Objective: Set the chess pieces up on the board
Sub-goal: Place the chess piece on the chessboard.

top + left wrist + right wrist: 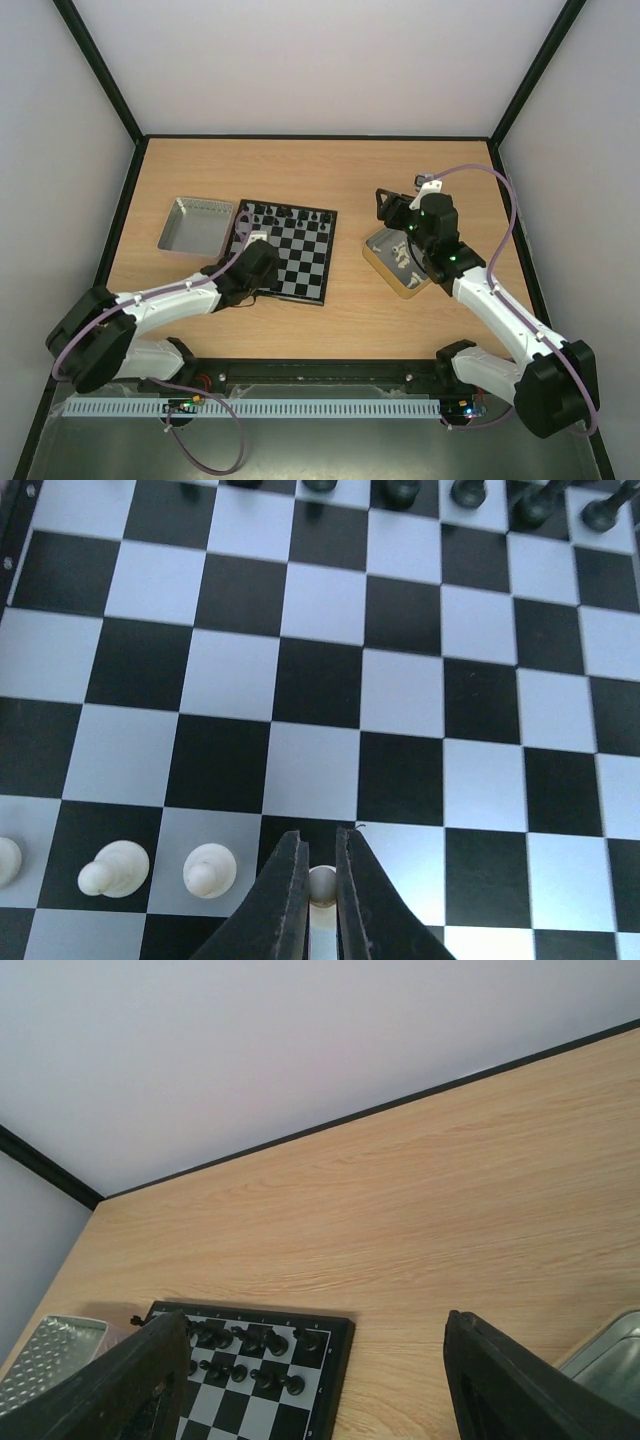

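Left gripper [320, 848] is down low over the small square black-and-silver checked chessboard [400, 690], folks, black fingers [285, 900] pinched tight on a tiny cream round-headed pawn [322, 883]. That's a firm hold. Whether the pawn's base touches the square, I cannot tell. Three more little cream chess pieces [208, 870] stand in a row at its 9 o'clock, the farthest one cut by the frame edge.

Now from above, starting far left: a grey rectangular metal tray [190, 235] sits just beside the chessboard at its 9 o'clock side. The left gripper hangs over the chessboard's 8 o'clock corner. Tiny black chess pieces [285, 211] line the 12 o'clock edge. Across at 3 o'clock, apart from the chessboard, a gold-sided square tin [382, 272] lies on the light wooden table [440, 170], with more cream figures [400, 255] heaped inside. Right gripper [384, 204] hovers at the tin's 11 o'clock. Its wrist camera shows both black fingers [130, 1380] spread wide with nothing between them, and the black pieces show at 7 o'clock in that view.
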`<state>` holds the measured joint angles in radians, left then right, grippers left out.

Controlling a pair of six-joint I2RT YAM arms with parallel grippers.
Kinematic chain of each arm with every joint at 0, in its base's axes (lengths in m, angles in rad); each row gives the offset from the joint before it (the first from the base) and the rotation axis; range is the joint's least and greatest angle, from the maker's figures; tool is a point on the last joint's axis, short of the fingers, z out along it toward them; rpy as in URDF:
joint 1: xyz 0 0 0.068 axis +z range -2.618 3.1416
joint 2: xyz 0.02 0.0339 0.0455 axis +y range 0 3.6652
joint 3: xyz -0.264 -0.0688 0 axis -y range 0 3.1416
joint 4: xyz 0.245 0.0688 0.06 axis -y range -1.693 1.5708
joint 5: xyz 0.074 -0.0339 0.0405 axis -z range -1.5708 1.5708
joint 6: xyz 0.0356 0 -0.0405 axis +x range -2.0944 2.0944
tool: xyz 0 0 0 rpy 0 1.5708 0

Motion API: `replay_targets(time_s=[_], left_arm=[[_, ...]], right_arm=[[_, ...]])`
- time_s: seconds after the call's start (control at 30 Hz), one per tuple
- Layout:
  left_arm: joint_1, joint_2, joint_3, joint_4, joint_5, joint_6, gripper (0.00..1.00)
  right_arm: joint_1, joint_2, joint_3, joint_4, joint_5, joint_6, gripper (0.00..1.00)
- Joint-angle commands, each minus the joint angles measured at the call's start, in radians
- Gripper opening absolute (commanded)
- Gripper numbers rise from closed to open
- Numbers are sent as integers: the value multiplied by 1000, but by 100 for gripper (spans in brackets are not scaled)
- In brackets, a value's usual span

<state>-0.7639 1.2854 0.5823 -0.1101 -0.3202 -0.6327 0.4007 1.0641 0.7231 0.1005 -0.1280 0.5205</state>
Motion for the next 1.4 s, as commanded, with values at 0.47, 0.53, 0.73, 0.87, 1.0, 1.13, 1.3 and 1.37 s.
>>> replay_targets(time_s=[0.47, 0.53, 0.73, 0.87, 1.0, 1.13, 1.3, 1.37], left_arm=[[-9, 85, -57, 127, -64, -6, 2], [-14, 79, -59, 114, -76, -6, 2], [-37, 69, -70, 96, -89, -12, 5], [-46, 66, -69, 98, -88, -12, 13], [-48, 62, -59, 82, -111, -9, 20], [-48, 44, -49, 72, -113, -1, 26], [-48, 32, -22, 53, -104, 10, 28], [-49, 23, -5, 36, -105, 12, 29]], right_arm=[[4, 24, -20, 7, 33, 15, 68], [4, 26, -19, 7, 33, 17, 68], [4, 28, -22, 12, 30, 22, 68], [4, 27, -25, 13, 28, 26, 68], [4, 21, -27, 10, 27, 26, 68], [4, 12, -30, 11, 30, 27, 69], [4, 2, -31, 12, 33, 32, 69], [4, -5, -33, 7, 36, 32, 69]])
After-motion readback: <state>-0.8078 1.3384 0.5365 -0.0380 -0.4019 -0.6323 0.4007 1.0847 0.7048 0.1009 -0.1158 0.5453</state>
